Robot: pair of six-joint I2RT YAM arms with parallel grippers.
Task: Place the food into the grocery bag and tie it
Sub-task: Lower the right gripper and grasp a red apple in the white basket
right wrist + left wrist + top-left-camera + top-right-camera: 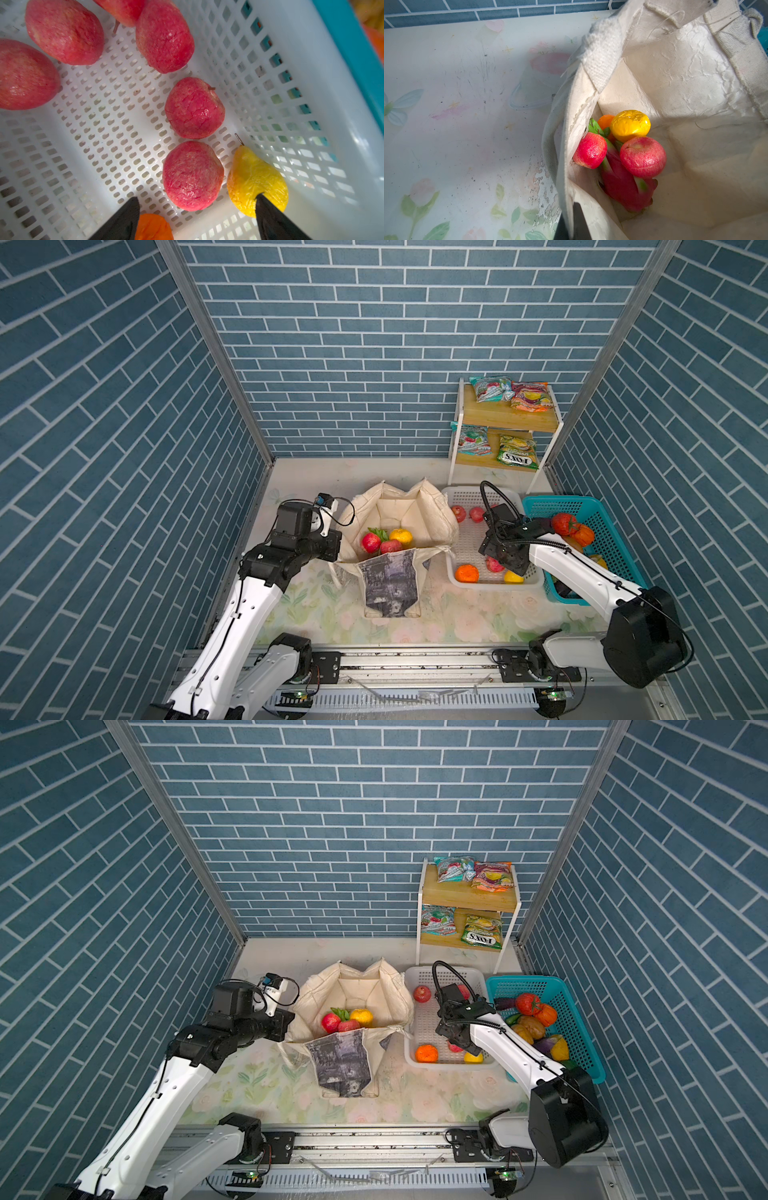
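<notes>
Left gripper (570, 224) pinches the grocery bag (432, 510) by its rim; right gripper (196, 199) hangs spread over the white basket (280, 52).
Its fingers straddle a red apple (192, 176), with a yellow pear (255, 178) at one tip. The open bag holds two apples (642, 156) and a dragon fruit (623, 187). Snack packets (511, 393) lie on the shelf (507, 420).

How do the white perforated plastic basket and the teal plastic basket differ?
The white perforated plastic basket holds red apples, an orange and a yellow pear; the teal plastic basket holds heaped mixed produce. The open right hand hangs over the white basket, not the teal. Both are perforated plastic, side by side.
</notes>
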